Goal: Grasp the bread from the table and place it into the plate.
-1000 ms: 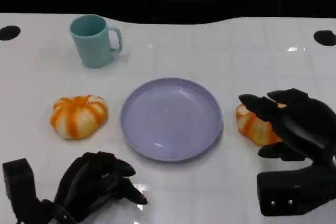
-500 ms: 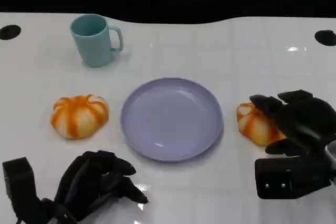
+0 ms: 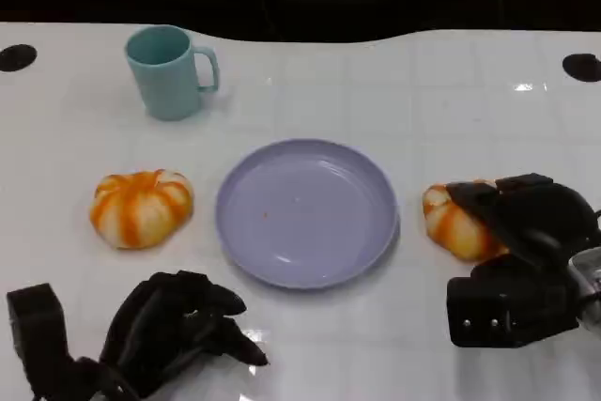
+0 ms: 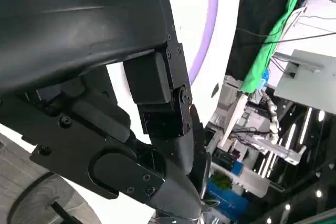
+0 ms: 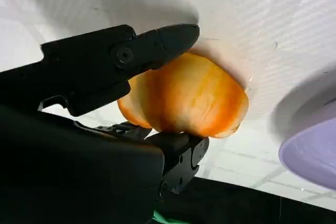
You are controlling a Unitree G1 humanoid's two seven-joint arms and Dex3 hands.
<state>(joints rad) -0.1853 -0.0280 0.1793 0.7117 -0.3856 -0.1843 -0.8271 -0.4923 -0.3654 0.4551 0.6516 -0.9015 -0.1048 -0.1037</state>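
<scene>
An orange-and-white bread (image 3: pixel 451 225) lies on the white table just right of the lilac plate (image 3: pixel 310 213). My right hand (image 3: pixel 528 223) sits over its right side, fingers spread around it. In the right wrist view the bread (image 5: pixel 184 98) sits between an upper finger (image 5: pixel 157 43) and the thumb below, and the plate's rim (image 5: pixel 315 156) lies beyond it. A second, similar bread (image 3: pixel 141 207) lies left of the plate. At the table's near left my left hand (image 3: pixel 178 326) hovers with fingers curled in and nothing in them; its black shell (image 4: pixel 105 103) shows in the left wrist view.
A teal mug (image 3: pixel 169 72) stands at the back left, well away from both hands. The table's dark far edge runs across the top, with two black holes (image 3: pixel 17 56) near the corners. White table surface lies between the plate and the near edge.
My right hand has drawn back and lowered onto the right bread, its fingers still spread around it. The left hand, plate, mug and left bread have not moved.
</scene>
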